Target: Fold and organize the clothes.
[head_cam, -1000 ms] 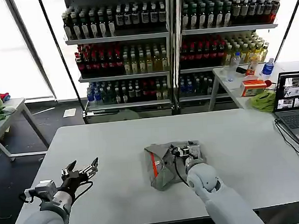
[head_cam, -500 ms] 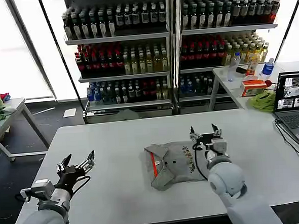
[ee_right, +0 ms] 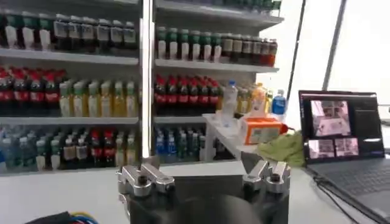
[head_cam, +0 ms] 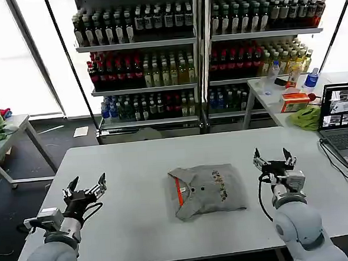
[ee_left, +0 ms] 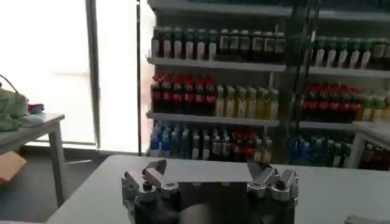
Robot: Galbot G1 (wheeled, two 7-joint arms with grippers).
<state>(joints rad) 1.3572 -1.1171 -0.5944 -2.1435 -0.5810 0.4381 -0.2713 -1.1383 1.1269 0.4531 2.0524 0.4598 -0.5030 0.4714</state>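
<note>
One garment: folded grey T-shirt, orange-red collar stripe, centred on white table.
Right gripper: spread wide, empty, beside shirt.
Left gripper: spread wide, empty, well apart.
Advice: the folded shirt is best left undisturbed.

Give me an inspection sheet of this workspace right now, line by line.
Surface: white table, bare around the shirt.
Job's things: one grey T-shirt, folded, orange-red collar stripe showing, mid-table.
Clutter: nothing seen on the table.
Grippers: left gripper open above the table's left edge; right gripper open, right of the shirt, apart from it.
Cables: black cable from the laptop at the right edge.
Surroundings: drink shelves behind; side tables either side.
</note>
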